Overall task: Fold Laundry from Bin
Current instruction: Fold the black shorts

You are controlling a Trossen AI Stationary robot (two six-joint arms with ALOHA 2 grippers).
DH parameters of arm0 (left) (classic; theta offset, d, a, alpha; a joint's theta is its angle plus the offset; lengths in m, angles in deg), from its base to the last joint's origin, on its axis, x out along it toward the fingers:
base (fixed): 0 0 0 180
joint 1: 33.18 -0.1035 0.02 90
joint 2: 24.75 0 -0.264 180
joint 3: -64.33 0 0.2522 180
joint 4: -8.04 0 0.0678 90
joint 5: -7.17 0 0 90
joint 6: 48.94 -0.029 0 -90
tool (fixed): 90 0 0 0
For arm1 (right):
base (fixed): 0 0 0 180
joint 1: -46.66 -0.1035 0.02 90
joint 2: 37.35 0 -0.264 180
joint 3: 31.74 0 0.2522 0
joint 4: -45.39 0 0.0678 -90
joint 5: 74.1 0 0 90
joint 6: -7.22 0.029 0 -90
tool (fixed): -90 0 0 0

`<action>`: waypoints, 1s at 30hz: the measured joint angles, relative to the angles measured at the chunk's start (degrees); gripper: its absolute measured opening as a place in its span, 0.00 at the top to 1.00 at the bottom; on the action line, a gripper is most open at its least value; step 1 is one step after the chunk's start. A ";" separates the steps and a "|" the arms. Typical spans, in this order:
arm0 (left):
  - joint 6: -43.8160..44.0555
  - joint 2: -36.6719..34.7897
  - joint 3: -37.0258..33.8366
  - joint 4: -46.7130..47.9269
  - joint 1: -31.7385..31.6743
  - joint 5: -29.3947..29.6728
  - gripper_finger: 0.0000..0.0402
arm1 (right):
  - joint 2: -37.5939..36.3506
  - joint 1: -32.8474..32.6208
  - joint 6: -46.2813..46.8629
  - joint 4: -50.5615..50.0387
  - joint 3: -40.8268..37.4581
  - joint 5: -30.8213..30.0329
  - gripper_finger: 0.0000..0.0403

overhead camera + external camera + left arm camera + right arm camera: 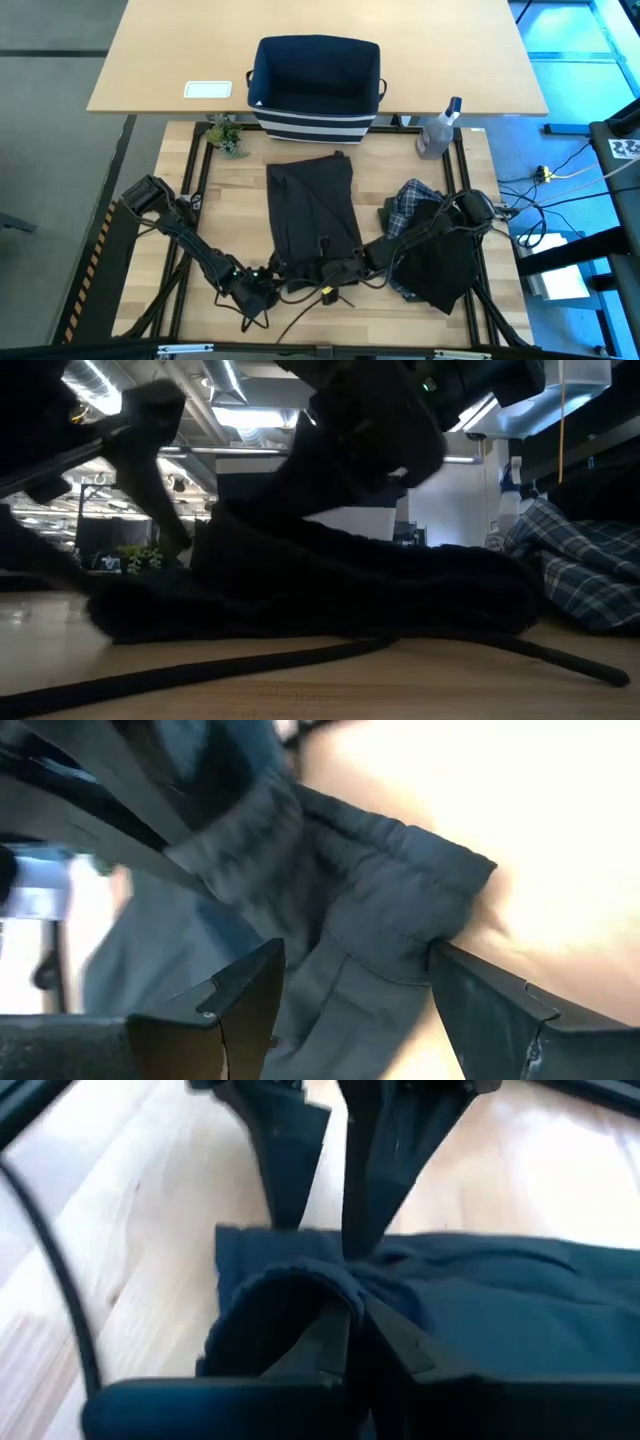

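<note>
Since both grippers are working the near hem of the dark garment point(312, 215), it's lying flat mid-table, prob. for a fold away from the front edge. Right gripper point(335, 272) is pinching the hem w/ fingers pressed together; left gripper point(262, 290) is straddling a hem corner, fingers point(240, 1010) spread. Plaid shirt point(405, 205) and black garment point(440, 265) are waiting to the right. Bin point(316, 88) is sitting at the far side, apparently empty.

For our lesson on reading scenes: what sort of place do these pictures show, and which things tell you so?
Probably a robotics lab or workshop: two robot arms mounted at a wooden table, loose cables trailing on the floor, and industrial ceiling lights over an open room behind.
</note>
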 joint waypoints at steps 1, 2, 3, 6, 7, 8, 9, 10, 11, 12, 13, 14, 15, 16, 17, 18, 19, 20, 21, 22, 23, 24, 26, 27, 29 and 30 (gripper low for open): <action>-0.58 0.00 0.00 -1.07 0.00 1.39 0.39 | 0.00 0.00 -0.02 0.70 0.00 -0.51 0.95; -0.96 0.00 0.00 -2.10 0.00 2.61 0.39 | 0.00 -0.01 -0.08 1.27 0.00 -0.77 0.95; -1.48 0.00 0.00 -2.93 0.00 3.87 0.39 | 0.00 0.01 -0.13 1.90 0.00 -0.77 0.96; -2.36 0.00 0.00 -3.76 0.00 5.69 0.39 | 0.00 -0.01 -0.28 2.15 1.08 -1.20 0.98; -2.34 0.00 0.00 -3.80 0.00 6.03 0.39 | 0.00 -0.01 -0.36 1.40 2.10 -1.45 0.98; -2.32 -0.02 0.00 -3.85 0.02 6.53 0.39 | 0.00 -0.01 -0.40 0.58 3.05 -1.71 0.98; -2.32 -0.02 0.00 -4.09 0.04 7.32 0.39 | 0.00 -0.01 -0.39 -0.39 3.99 -1.92 0.97; -2.32 -0.02 0.00 -4.60 0.14 8.16 0.39 | 0.00 -0.01 -0.41 -1.37 4.77 -2.37 0.98; -2.26 -0.02 0.00 -5.25 0.26 8.79 0.39 | 0.00 -0.01 -0.43 -2.53 5.43 -3.04 0.98; -2.23 -0.02 -0.01 -6.03 0.40 9.34 0.39 | 0.00 -0.02 -0.45 -3.74 6.06 -3.76 0.99; -2.28 -0.02 -0.02 -6.83 0.52 9.67 0.39 | -0.04 -0.10 -0.57 -4.96 6.62 -4.65 0.99; -2.36 -0.02 -0.02 -7.52 0.53 9.85 0.39 | -0.10 -0.15 -0.66 -6.24 7.02 -5.55 0.99; -2.38 -0.02 -0.02 -7.84 0.55 10.09 0.39 | -0.15 -0.21 -0.66 -7.48 7.32 -6.45 0.98; -2.20 -0.02 -0.02 -7.94 0.55 10.39 0.39 | -0.17 -0.21 -0.66 -8.36 7.43 -7.14 0.98; -1.78 -0.02 -0.04 -7.88 0.60 10.66 0.39 | -0.20 -0.19 -0.60 -9.06 7.43 -7.42 0.98; -1.62 -0.02 -0.04 -7.84 0.65 10.88 0.39 | -0.20 -0.15 -0.35 -9.42 7.43 -7.47 0.99; -1.59 -0.02 -0.07 -7.86 0.70 10.94 0.39 | -0.20 -0.12 -0.17 -9.69 7.43 -7.19 0.99; -1.58 -0.02 -0.07 -8.03 0.75 10.93 0.39 | -0.20 -0.12 -0.03 -10.00 7.43 -6.74 0.99; -1.33 -0.02 -0.07 -8.16 0.79 10.90 0.39 | -0.20 -0.12 0.06 -10.14 7.43 -6.39 0.99; -0.93 -0.02 -0.07 -8.18 0.79 10.88 0.39 | -0.11 -0.12 0.27 -10.17 7.43 -6.10 0.99; -0.59 -0.02 -0.07 -8.20 0.79 10.88 0.39 | 0.01 -0.10 0.69 -10.16 7.43 -5.89 0.99; -0.55 -0.02 -0.07 -8.24 0.79 10.84 0.39 | 0.07 -0.10 1.06 -10.23 7.43 -5.48 0.99; -0.57 -0.02 -0.07 -8.89 0.80 10.90 0.39 | 0.21 -0.08 1.30 -10.47 7.41 -3.93 0.99; -0.59 -0.02 -0.07 -9.47 0.81 11.07 0.39 | 0.62 -0.06 1.32 -10.28 7.41 -3.47 0.99; -0.60 -0.04 0.00 -11.05 0.85 11.62 0.39 | 1.06 0.01 1.30 -10.17 7.29 -3.06 0.99; -0.58 -0.07 0.02 -11.96 0.85 11.82 0.39 | 1.13 0.01 1.30 -10.21 7.18 -2.74 0.99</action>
